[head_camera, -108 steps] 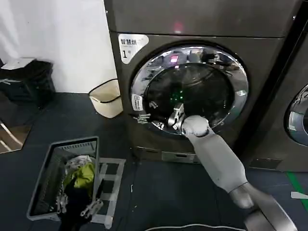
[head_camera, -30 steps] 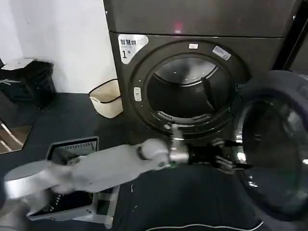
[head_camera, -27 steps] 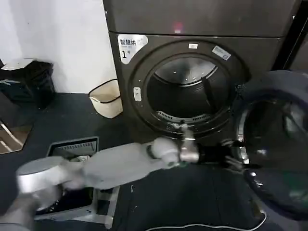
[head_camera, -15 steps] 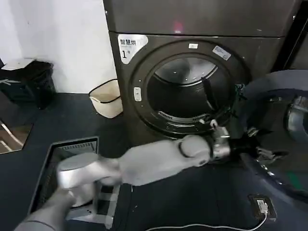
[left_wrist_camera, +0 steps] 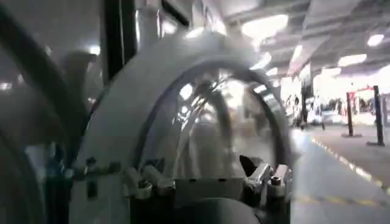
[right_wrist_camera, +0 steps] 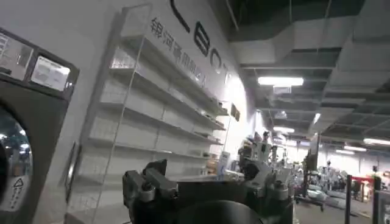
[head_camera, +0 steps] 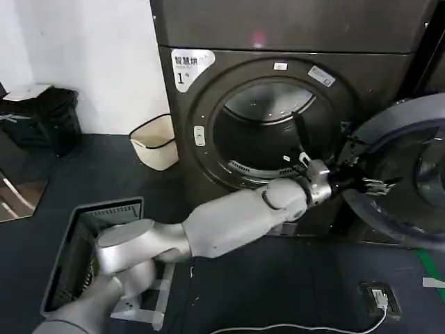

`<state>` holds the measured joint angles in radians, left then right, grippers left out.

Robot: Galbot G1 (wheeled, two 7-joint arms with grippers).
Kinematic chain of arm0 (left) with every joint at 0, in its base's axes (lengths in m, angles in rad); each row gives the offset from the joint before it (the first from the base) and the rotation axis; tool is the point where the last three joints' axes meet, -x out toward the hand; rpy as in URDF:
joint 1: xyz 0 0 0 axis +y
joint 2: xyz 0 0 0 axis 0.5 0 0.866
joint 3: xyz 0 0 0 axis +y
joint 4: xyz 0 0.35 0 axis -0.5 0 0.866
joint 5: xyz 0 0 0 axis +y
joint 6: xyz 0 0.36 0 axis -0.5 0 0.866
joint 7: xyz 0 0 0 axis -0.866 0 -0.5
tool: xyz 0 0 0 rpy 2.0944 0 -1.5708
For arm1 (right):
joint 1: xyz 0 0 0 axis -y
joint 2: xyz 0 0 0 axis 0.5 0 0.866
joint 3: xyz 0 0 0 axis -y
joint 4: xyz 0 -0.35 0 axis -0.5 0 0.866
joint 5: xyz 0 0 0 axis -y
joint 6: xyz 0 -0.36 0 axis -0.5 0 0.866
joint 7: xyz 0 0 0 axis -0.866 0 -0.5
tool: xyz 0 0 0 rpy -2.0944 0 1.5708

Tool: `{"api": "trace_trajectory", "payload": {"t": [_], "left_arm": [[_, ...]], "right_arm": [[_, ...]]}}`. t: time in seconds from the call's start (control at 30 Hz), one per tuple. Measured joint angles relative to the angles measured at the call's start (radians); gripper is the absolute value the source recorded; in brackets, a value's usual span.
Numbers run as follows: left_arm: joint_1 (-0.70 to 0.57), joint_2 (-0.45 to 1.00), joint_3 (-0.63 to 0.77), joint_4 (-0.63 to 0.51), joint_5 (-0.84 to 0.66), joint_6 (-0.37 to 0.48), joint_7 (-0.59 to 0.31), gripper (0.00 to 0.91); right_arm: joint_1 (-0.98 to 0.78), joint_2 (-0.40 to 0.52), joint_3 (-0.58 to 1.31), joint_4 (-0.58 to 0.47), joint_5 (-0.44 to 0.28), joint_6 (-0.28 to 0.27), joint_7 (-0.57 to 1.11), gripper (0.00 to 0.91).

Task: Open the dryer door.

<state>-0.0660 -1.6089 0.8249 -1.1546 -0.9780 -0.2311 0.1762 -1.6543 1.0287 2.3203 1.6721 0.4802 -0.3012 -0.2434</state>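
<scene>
The one large round porthole door with chrome ring and dark glass stands swung wide open at the right of the grey dryer — its drum opening is uncovered. One long grey left arm reaches across; the left end effector is at the door's inner edge, and I cannot tell if its fingers are clenched. Left of the dryer stand one cream bin and, nearer, one grey laundry basket on the floor. The right end effector is spread, grasping nothing.
</scene>
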Motion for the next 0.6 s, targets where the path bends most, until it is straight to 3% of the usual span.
{"api": "trace_trajectory", "payload": {"t": [0.17, 0.23, 0.6], "left_arm": [[0.029, 0.014, 0.011, -0.102, 0.051, -0.17, 0.006, 0.907], [0.04, 0.097, 0.014, -0.135, 0.027, -0.205, 0.0, 0.907], [0.143, 0.624, -0.022, -0.421, 0.057, -0.251, -0.013, 0.907]], "right_arm": [[0.009, -0.018, -0.001, -0.003, 0.002, 0.0, 0.0, 0.907], [0.015, -0.019, -0.007, -0.004, 0.001, 0.0, 0.0, 0.907], [0.043, -0.053, -0.003, -0.013, -0.018, 0.0, -0.007, 0.907]]}}
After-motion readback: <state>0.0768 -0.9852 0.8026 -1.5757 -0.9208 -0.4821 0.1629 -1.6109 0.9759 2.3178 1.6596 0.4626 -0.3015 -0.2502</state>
